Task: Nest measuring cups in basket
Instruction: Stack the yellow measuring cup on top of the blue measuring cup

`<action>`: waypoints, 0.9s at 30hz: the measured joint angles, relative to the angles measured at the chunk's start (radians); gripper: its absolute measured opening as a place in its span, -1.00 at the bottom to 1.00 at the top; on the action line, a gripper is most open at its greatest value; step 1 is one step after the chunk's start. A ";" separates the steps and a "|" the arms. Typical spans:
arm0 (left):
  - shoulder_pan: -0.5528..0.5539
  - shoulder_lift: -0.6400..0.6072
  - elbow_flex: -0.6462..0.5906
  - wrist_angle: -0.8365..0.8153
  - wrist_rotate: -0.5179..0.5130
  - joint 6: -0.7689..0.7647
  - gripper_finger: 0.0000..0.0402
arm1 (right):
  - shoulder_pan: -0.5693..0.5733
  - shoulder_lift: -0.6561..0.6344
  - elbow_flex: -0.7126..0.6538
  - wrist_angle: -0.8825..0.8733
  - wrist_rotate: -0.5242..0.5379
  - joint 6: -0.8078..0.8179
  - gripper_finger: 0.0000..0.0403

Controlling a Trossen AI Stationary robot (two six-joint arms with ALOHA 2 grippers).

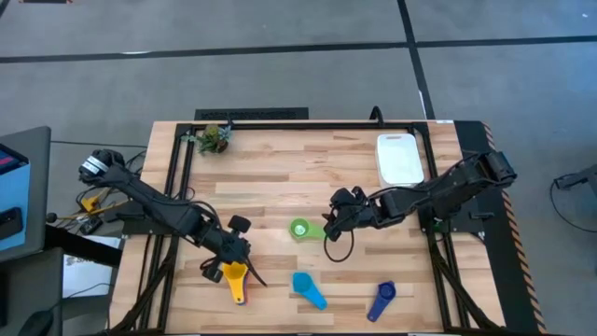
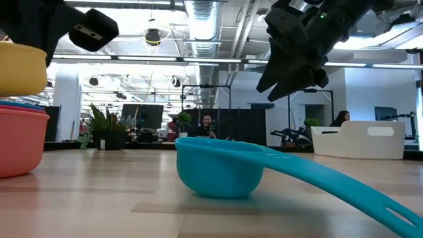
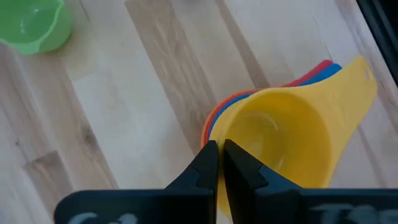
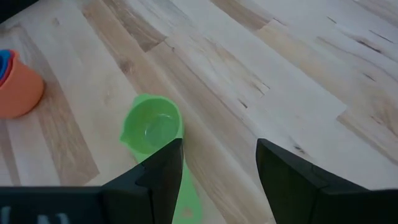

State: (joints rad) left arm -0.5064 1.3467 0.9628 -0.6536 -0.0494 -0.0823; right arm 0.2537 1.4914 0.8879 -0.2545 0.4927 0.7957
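Observation:
A yellow measuring cup is held just above a nested stack of orange, blue and red cups near the table's near left. My left gripper is shut at the yellow cup's rim. A green cup stands on its base mid-table. My right gripper hovers open just to its right, raised off the wood, touching nothing. A light blue cup and a dark blue cup rest by the near edge. The white basket lies at the far right. My left gripper pinches the yellow cup's wall at the rim, on the side away from its handle. One finger is inside the bowl and the other outside. The fingers slant down from the table's far left. The cup hangs upright above the stack.
A small green plant stands at the far left corner. A black frame borders the far and side edges. Bare wood lies between the green cup and the basket. The room beyond the table shows in the low view.

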 joint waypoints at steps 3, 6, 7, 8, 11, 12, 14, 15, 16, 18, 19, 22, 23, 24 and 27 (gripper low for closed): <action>-0.003 0.026 0.000 0.000 0.005 0.018 -1.00 | 0.010 0.000 0.000 -0.003 0.000 0.000 0.12; -0.004 0.050 0.001 0.023 0.015 0.017 -1.00 | 0.015 0.000 0.000 -0.002 0.000 0.000 0.12; -0.004 0.058 0.001 0.015 0.018 0.013 -1.00 | 0.015 0.000 0.000 0.002 0.000 0.000 0.12; -0.004 0.065 0.001 0.012 0.019 0.008 -1.00 | 0.015 0.000 0.000 0.002 0.000 0.000 0.12; -0.004 0.094 0.001 0.012 0.026 -0.012 -1.00 | 0.015 0.000 0.000 0.002 0.000 0.002 0.12; -0.004 0.103 0.001 0.013 0.027 -0.024 -1.00 | 0.015 0.000 0.000 0.001 0.000 0.006 0.12; -0.004 0.118 0.001 0.017 0.017 -0.047 -1.00 | 0.015 0.000 0.000 0.002 0.000 0.009 0.12; -0.004 0.124 0.001 0.018 0.014 -0.064 -1.00 | 0.015 0.000 0.000 0.002 0.000 0.009 0.12; -0.004 0.128 0.001 0.018 0.014 -0.088 -1.00 | 0.015 0.000 0.000 0.002 0.000 0.009 0.12; -0.003 0.130 0.001 0.012 0.005 -0.112 -1.00 | 0.015 0.000 0.000 0.003 -0.002 0.012 0.12; -0.003 0.129 0.001 0.015 -0.005 -0.111 -1.00 | 0.015 0.000 0.000 0.003 -0.002 0.016 0.12; -0.003 0.124 0.001 0.015 -0.043 -0.099 -1.00 | 0.015 0.000 0.000 0.004 -0.003 0.019 0.12; -0.003 0.121 0.001 0.015 -0.046 -0.098 -1.00 | 0.015 0.000 0.000 0.004 -0.003 0.020 0.12; -0.003 0.120 0.002 0.015 -0.045 -0.099 -1.00 | 0.015 0.000 0.000 0.004 -0.003 0.025 0.12; -0.003 0.115 0.003 0.013 -0.040 -0.107 -1.00 | 0.015 0.000 0.000 0.003 -0.006 0.042 0.12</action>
State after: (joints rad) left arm -0.5095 1.4618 0.9657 -0.6407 -0.0895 -0.1892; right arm 0.2687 1.4918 0.8875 -0.2512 0.4870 0.8379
